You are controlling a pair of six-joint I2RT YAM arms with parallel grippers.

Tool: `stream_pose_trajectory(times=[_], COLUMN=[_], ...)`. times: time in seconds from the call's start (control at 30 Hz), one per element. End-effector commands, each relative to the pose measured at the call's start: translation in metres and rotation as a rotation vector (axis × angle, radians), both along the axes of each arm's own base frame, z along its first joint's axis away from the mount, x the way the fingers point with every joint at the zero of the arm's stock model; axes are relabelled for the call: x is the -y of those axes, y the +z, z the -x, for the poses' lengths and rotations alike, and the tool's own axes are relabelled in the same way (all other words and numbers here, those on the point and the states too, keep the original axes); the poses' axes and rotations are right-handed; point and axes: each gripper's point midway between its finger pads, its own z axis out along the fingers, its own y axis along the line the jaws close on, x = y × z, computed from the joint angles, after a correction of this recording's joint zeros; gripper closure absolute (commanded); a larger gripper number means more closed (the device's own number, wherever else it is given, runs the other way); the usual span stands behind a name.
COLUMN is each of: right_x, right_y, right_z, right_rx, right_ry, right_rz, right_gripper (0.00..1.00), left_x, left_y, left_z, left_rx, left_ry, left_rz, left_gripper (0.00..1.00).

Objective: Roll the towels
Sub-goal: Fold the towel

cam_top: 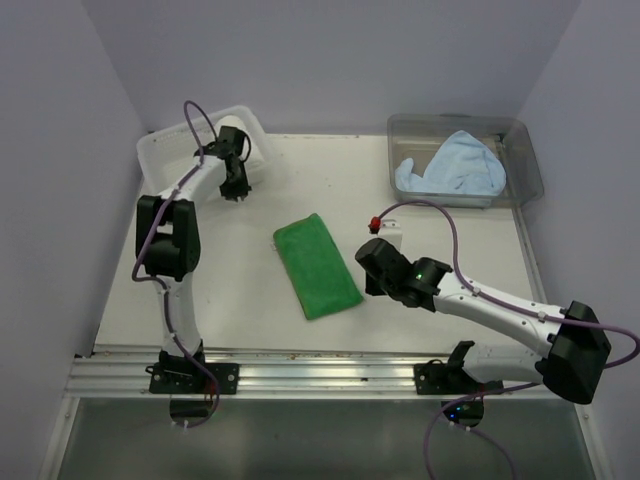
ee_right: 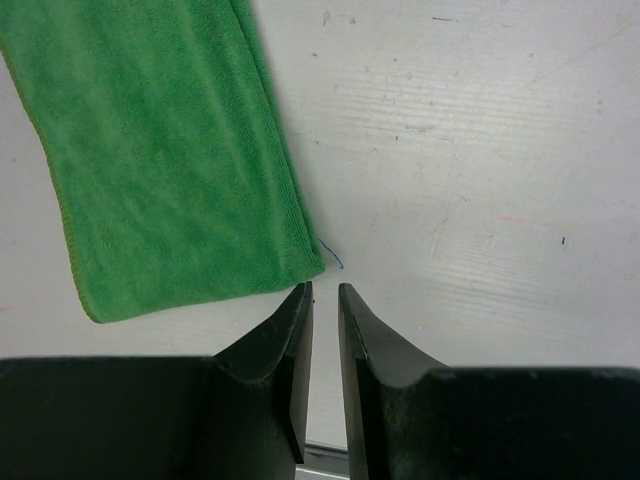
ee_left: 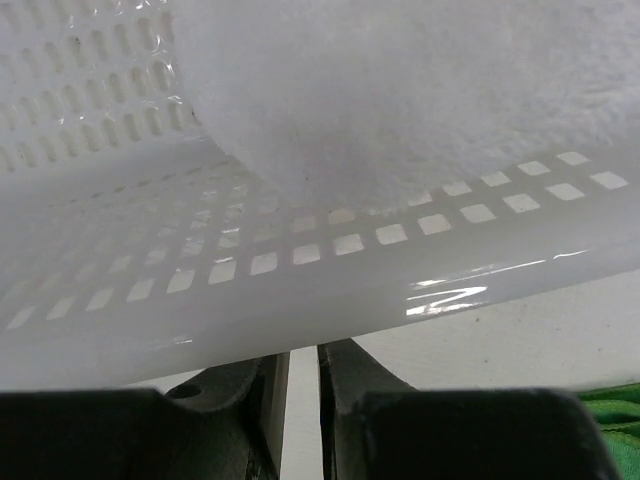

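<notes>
Table (cam_top: 240,300) beneath two slightly parted jaws

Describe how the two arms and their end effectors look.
Both the left arm and right arm have white links and black joints, each trailed by a purple cable. A green light glows on the right one. The left end effector and right end effector have black wedge-shaped fingers.

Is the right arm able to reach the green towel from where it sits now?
Probably yes. The right gripper hangs just off a corner of the green towel, with only table between them. Its jaws stand barely apart, so they would likely need to widen first.
</notes>
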Motion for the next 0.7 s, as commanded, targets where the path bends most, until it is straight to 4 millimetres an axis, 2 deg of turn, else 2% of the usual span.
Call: stream_pose_trajectory(times=[0.0, 0.07, 0.13, 0.2, 0.23, 0.27, 0.3, 0.33, 0.37, 0.4, 0.43, 0.47, 0.5, 0.53, 0.63, 0.67], right_x=[0.006, 0.005, -0.005, -0.009, -0.018, -0.023, -0.029, -0.035, -0.042, -0.045, -0.048, -0.059, -0.061, -0.067, -0.082, -0.085], right_y=[0.002, 0.0, -0.002, -0.008, -0.008, -0.007, -0.006, -0.012, -0.005, -0.005, -0.013, -0.007, -0.009, -0.014, -0.017, -0.024], right_z=[-0.004, -0.006, -0.006, -0.007, -0.006, -0.007, -0.009, -0.009, -0.015, -0.02, -0.025, -0.03, -0.036, -0.041, -0.046, -0.045], right_rx=[0.023, 0.021, 0.0, -0.023, -0.032, -0.036, -0.039, -0.062, -0.048, -0.048, -0.071, -0.074, -0.089, -0.099, -0.138, -0.159], right_ry=[-0.024, -0.004, 0.042, 0.087, 0.119, 0.143, 0.157, 0.178, 0.193, 0.194, 0.192, 0.22, 0.219, 0.225, 0.268, 0.279], right_rz=[0.009, 0.015, -0.005, 0.021, 0.0, -0.001, -0.007, 0.001, -0.004, 0.001, 0.014, -0.017, -0.032, -0.047, -0.109, -0.104], right_gripper=[0.79, 0.79, 0.79, 0.79, 0.8, 0.8, 0.8, 0.81, 0.81, 0.81, 0.81, 0.82, 0.82, 0.82, 0.83, 0.83], left_x=[0.012, 0.032, 0.041, 0.064, 0.069, 0.087, 0.097, 0.104, 0.122, 0.129, 0.134, 0.142, 0.142, 0.148, 0.155, 0.16], left_y=[0.033, 0.046, 0.054, 0.057, 0.058, 0.057, 0.057, 0.054, 0.054, 0.051, 0.044, 0.043, 0.031, 0.036, 0.031, 0.032], left_z=[0.009, 0.026, 0.045, 0.065, 0.079, 0.093, 0.103, 0.122, 0.132, 0.141, 0.16, 0.164, 0.179, 0.18, 0.202, 0.204], left_rx=[0.034, 0.056, 0.065, 0.049, 0.04, 0.027, 0.02, 0.003, 0.011, 0.004, -0.028, -0.018, -0.056, -0.024, -0.055, -0.047], left_ry=[-0.056, -0.105, -0.129, -0.175, -0.186, -0.212, -0.226, -0.247, -0.266, -0.27, -0.288, -0.277, -0.274, -0.281, -0.285, -0.29], left_rz=[0.005, 0.049, 0.046, 0.053, 0.061, 0.084, 0.102, 0.131, 0.168, 0.193, 0.24, 0.279, 0.301, 0.339, 0.417, 0.446], left_gripper=[0.81, 0.8, 0.8, 0.8, 0.8, 0.8, 0.8, 0.8, 0.8, 0.8, 0.8, 0.8, 0.8, 0.8, 0.8, 0.8])
